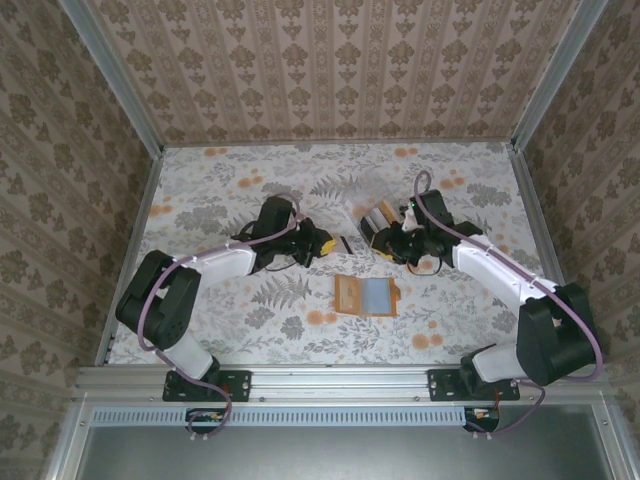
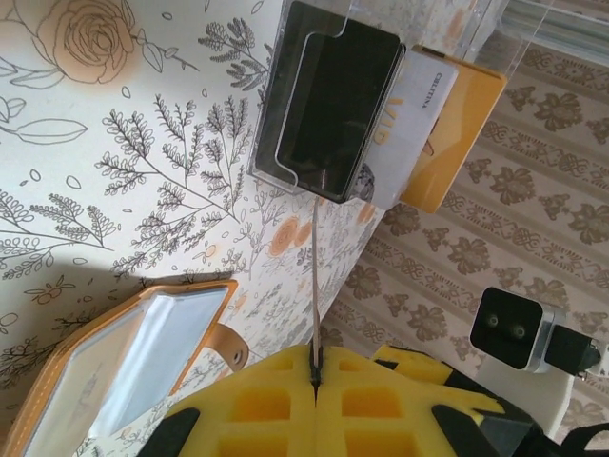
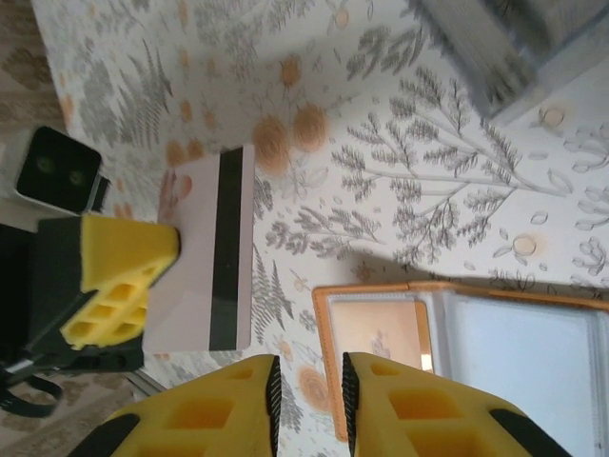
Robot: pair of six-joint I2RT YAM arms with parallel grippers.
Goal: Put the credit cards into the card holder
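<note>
Step in hand reads as the carry. Left gripper [image 2: 314, 369] jaws are clamped shut on one pale card [image 3: 195, 248] with a dark stripe. From the left wrist that card is edge-on, a thin line running out from the pads. Right gripper [image 3: 309, 381] jaws are narrow, a slim gap with nothing in it and no contact visible. The card holder [image 1: 365, 295] lies open on the table [image 1: 220, 180], pockets up. The held card hangs just past the holder's far-left corner, off the surface. The right gripper sits just past the far-right corner, above the holder's edge. The clear box [image 3: 504, 48] stands beyond the holder's far side, with a black card [image 2: 333, 95], white card [image 2: 409, 105] and yellow card [image 2: 457, 124] inside. Next move, as a judgement: bring the held card over the holder, line its short edge up with a pocket mouth and slide it in flat. The right gripper probably needs to pin the holder so it doesn't skate. Risk is the card catching on the pocket lip.
</note>
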